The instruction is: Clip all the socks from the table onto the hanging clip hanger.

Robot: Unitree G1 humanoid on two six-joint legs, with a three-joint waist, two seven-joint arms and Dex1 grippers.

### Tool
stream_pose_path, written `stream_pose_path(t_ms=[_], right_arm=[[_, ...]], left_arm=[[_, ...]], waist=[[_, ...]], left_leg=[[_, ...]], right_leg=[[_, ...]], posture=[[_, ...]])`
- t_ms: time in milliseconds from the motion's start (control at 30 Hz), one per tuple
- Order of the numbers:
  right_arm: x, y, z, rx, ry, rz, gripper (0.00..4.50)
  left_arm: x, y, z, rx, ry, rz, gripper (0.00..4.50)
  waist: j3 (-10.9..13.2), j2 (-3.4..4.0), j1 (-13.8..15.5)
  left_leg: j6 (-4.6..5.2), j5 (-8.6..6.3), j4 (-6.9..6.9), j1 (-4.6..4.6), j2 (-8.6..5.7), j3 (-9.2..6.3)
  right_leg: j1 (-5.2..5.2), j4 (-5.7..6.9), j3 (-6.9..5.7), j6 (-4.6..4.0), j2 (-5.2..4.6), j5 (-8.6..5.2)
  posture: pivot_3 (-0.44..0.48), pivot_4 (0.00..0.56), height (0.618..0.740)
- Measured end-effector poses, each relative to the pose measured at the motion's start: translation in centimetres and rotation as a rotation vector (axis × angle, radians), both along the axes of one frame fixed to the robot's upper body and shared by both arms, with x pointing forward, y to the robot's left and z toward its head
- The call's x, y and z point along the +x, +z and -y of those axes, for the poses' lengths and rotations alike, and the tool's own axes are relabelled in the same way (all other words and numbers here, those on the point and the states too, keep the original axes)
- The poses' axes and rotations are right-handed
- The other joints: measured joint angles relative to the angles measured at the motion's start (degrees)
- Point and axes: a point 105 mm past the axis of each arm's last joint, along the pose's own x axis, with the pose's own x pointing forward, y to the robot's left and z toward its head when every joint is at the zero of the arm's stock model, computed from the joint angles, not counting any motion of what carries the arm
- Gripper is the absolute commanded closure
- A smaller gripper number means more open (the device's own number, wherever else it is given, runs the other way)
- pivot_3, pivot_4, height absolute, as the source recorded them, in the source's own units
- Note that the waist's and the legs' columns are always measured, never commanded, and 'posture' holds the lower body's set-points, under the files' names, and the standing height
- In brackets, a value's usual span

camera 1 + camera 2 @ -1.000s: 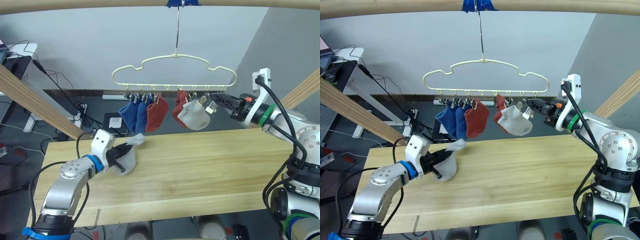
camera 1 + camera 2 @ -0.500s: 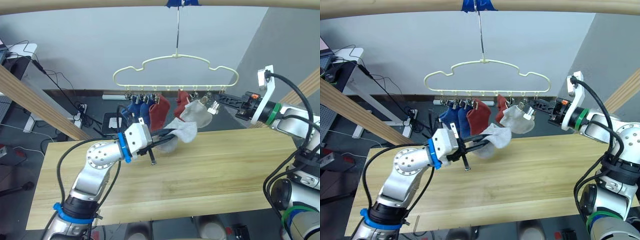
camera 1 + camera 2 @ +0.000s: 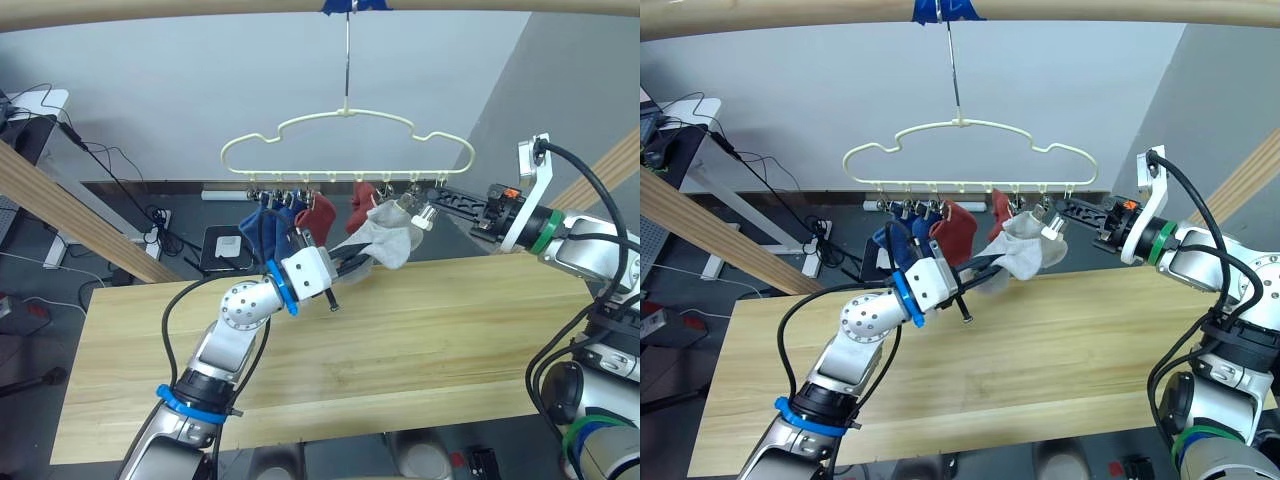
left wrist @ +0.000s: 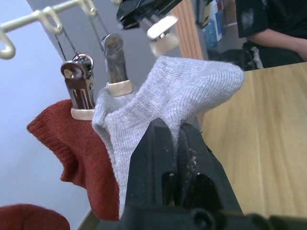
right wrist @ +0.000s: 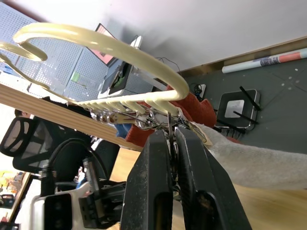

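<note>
Item: 1 light grey sock (image 3: 372,243), raised clear of the table (image 3: 420,330) just below the clip hanger (image 3: 345,140), pinched in the closed fingers of the left gripper (image 4: 177,139), its free end lying against a second grey sock (image 3: 398,238) already clipped. Hanging from the hanger's row of clips: 2 blue socks (image 3: 262,228) toward the robot's left, 2 rust red socks (image 3: 318,213) in the middle, the grey one toward the right. The right gripper (image 5: 171,136) reaches in from the right at the hanger's right end, its 2 fingers closed narrowly on an end clip (image 3: 424,213), beside the grey knit.
</note>
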Motion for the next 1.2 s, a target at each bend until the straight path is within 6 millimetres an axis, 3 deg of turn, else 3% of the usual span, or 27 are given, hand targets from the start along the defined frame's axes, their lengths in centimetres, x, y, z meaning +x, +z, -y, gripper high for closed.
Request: stream_pose_path(t_ms=[300, 733, 1200], right_arm=[[-0.4, 0.3, -0.1, 0.012, -0.018, -0.016, 4.50], [-0.2, 0.5, 0.2, 0.004, -0.052, -0.011, 4.50], [-0.2, 0.0, -0.6, 0.007, -0.036, -0.031, 4.50]], left_arm=[[0.5, 0.7, 1.2, -0.036, -0.008, 0.015, 4.47], [-0.1, 0.7, 0.7, -0.025, -0.026, 0.015, 4.47], [0.0, 1.3, 1.4, -0.055, -0.034, 0.015, 4.47]], waist=[[0.00, 0.00, -0.96], [0.00, 0.00, -0.79], [0.00, 0.00, -0.78]], left_leg=[[0.02, 0.02, 0.00, 0.00, 0.01, -0.01], [0.02, 0.02, 0.02, -0.01, 0.01, -0.05], [0.03, 0.03, 0.02, -0.01, 0.01, -0.06]], right_leg=[[0.00, 0.01, -0.01, 0.00, 0.00, 0.00], [0.01, -0.01, -0.02, 0.01, 0.00, 0.00], [0.01, -0.01, -0.04, 0.01, 0.00, 0.00]], posture=[[-0.214, 0.301, 0.740], [-0.208, 0.302, 0.740], [-0.207, 0.307, 0.740]])
